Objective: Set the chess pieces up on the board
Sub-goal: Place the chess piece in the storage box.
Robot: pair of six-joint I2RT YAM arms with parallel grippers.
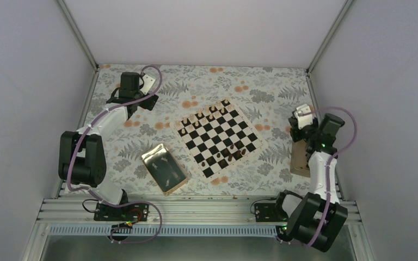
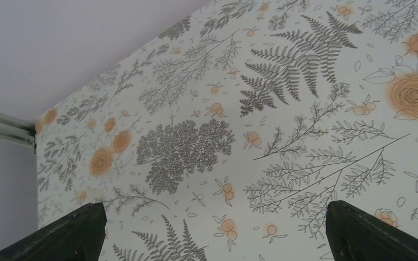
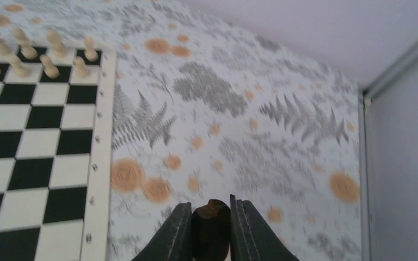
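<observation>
- Right fingers [image 3: 247, 231] are clenched on one dark chess piece [image 3: 210, 231]; its rounded brown top shows between the two pads, the rest is hidden by them.
- My right gripper [image 3: 209, 207] holds this piece off the board [image 3: 43, 147], above the floral cloth [image 3: 207, 92] beside the board's pale rim.
- Left gripper [image 2: 216, 209]: released, fingers wide apart, only cloth showing between them. It sits at the far left corner of the table, well apart from the board.
- Board: black and cream squares inside a pale wooden rim, lying turned at an angle in the middle of the table.
- Light pieces [image 1: 204, 115]: tan, upright, in two rows along the board's far left edge.
- Dark pieces [image 1: 231, 152]: a loose cluster on squares near the opposite edge. Too small to tell whether each one stands.
- Gold tray [image 1: 164, 168]: shiny, rectangular, near the board's near left side and not touching it.
- Tan box [image 1: 299, 160]: at the table's right edge, partly covered by my right arm.
- Between the held piece and the board lies only a strip of cloth.
</observation>
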